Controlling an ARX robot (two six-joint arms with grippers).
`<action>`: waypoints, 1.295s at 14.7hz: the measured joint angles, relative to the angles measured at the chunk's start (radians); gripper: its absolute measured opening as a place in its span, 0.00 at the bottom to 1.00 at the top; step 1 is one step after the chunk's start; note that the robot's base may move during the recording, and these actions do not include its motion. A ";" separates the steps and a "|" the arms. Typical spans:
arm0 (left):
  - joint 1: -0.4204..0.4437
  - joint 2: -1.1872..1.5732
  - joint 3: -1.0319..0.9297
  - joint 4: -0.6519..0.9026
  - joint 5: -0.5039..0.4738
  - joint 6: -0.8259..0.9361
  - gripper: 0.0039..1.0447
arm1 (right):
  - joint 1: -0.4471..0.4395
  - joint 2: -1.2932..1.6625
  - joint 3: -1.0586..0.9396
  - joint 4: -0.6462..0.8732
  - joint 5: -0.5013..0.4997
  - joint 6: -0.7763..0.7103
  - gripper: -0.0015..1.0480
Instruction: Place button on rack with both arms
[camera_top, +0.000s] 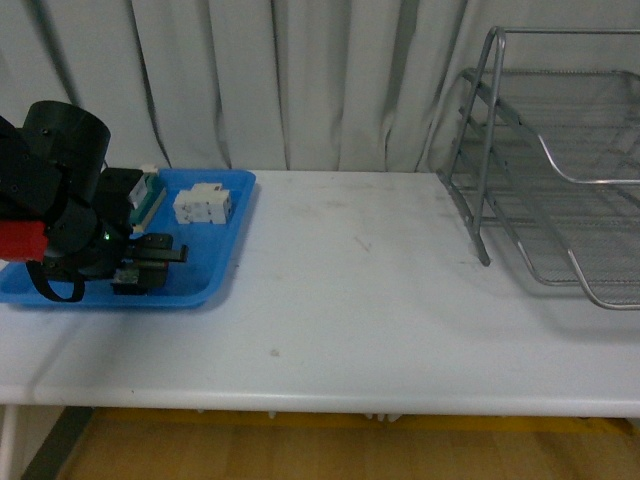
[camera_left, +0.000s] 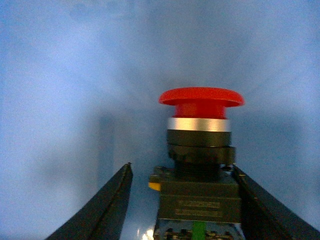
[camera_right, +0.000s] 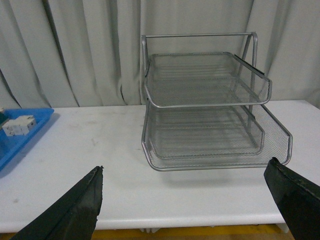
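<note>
Left claw (camera_left: 182, 168) straddles the button (camera_left: 200, 137), jaws open — I'd squeeze the boxy dark body, looks rigid and light; the round red cap would probably slip.

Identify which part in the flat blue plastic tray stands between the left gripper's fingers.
The button with the red mushroom cap; the white block and green rectangular switch lie outside the left gripper.
</note>
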 joint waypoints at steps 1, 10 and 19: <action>-0.003 0.000 0.005 -0.003 -0.004 0.007 0.45 | 0.000 0.000 0.000 0.000 0.000 0.000 0.94; -0.022 -0.595 -0.356 0.105 0.122 0.052 0.34 | 0.000 0.000 0.000 0.000 0.000 0.000 0.94; 0.000 -0.780 -0.706 0.223 0.176 0.010 0.34 | 0.000 0.000 0.000 0.000 0.000 0.000 0.94</action>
